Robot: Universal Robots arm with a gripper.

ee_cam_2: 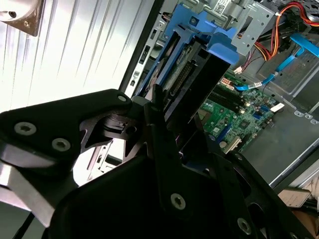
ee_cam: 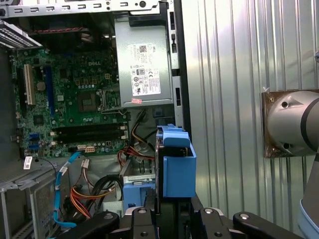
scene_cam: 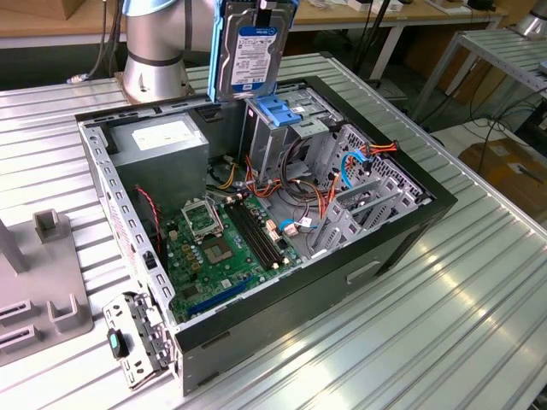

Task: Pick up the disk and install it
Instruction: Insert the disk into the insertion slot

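I am pinching the disk (scene_cam: 252, 53) in my gripper (ee_cam: 172, 213), pickup done; it is hanging upright, drive cage (scene_cam: 267, 145) at its 6 o'clock, not yet installed.

**Arm** (scene_cam: 154, 47): a stout silver-grey cylindrical column in the exterior view. It carried a pale blue band at its 12 o'clock end and flared into a wider round foot at 6 o'clock.

**Base housing** (ee_cam: 294, 122): in the first wrist view, a rounded silver shell bearing two small dark screws. It was seated on a square brown mounting plate (ee_cam: 266, 124).

**Gripper** (ee_cam_2: 177, 124): in the second wrist view, matt black throughout. It was built of flat, angular link plates pinned at the joints by silver round-headed screws (ee_cam_2: 25, 128) and ended in narrow black fingers (ee_cam_2: 157, 99). A brushed silver-grey block (ee_cam_2: 15, 184) adjoined the black links.
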